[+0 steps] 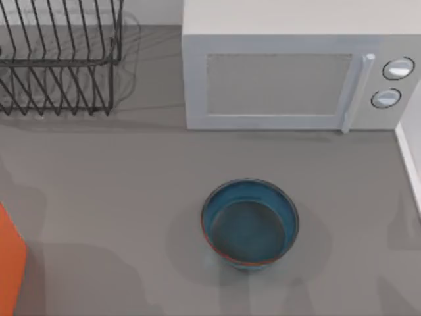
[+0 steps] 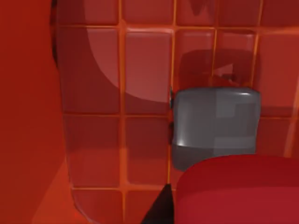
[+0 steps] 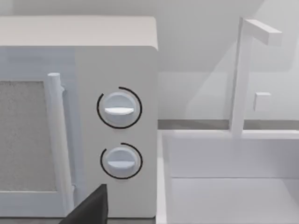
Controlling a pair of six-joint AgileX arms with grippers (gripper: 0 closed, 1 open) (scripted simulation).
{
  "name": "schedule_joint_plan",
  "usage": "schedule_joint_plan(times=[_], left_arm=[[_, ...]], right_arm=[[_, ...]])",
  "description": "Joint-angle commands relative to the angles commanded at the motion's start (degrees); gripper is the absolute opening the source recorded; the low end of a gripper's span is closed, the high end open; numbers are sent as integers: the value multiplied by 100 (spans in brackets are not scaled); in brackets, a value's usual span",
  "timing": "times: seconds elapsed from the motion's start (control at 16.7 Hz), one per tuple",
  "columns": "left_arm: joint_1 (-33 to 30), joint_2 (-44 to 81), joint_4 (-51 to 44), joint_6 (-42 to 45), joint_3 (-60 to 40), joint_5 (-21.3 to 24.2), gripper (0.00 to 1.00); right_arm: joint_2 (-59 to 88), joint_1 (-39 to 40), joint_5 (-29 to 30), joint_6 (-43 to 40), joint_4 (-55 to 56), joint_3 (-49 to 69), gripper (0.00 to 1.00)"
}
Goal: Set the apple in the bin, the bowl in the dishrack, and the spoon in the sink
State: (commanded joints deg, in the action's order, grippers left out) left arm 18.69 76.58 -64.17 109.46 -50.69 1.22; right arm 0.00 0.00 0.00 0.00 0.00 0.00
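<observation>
A grey countertop (image 1: 118,197) is stretching across the top view, and the orange bin (image 1: 10,263) is poking in at its left edge, mostly cut off there. The left wrist view is looking down into that bin's ribbed red floor, where the left gripper (image 2: 205,154) is hanging with the apple (image 2: 238,191) bulging in front of a grey block. That is likely because the fruit is being brought in for the drop, though whether the grip is clamping the apple or has let go I cannot tell, since the apple itself is hiding the contact. At the back left the dishrack (image 1: 59,59) is standing empty, its far side running out of view. The bowl (image 1: 248,224) is sitting upright in the middle of the counter, in front of the white microwave (image 1: 289,72), waiting its turn. At the right, the right gripper (image 3: 88,210) is idling near the microwave's dials, facing the sink (image 3: 229,186) and its faucet (image 3: 240,74). Only a dark sliver of it is showing, so how wide it is standing I cannot tell.
</observation>
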Motion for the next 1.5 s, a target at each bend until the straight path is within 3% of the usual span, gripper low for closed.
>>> schedule_joint_plan(times=[0.6,1.26,1.5], left_arm=[[0,0,0,0,0,0,98],[-12,-34,25,-42,18,-1,100],[-119,-491,409,-667,314,-13,100]], right_arm=[[0,0,0,0,0,0,100],[0,0,0,0,0,0,100],[0,0,0,0,0,0,100]])
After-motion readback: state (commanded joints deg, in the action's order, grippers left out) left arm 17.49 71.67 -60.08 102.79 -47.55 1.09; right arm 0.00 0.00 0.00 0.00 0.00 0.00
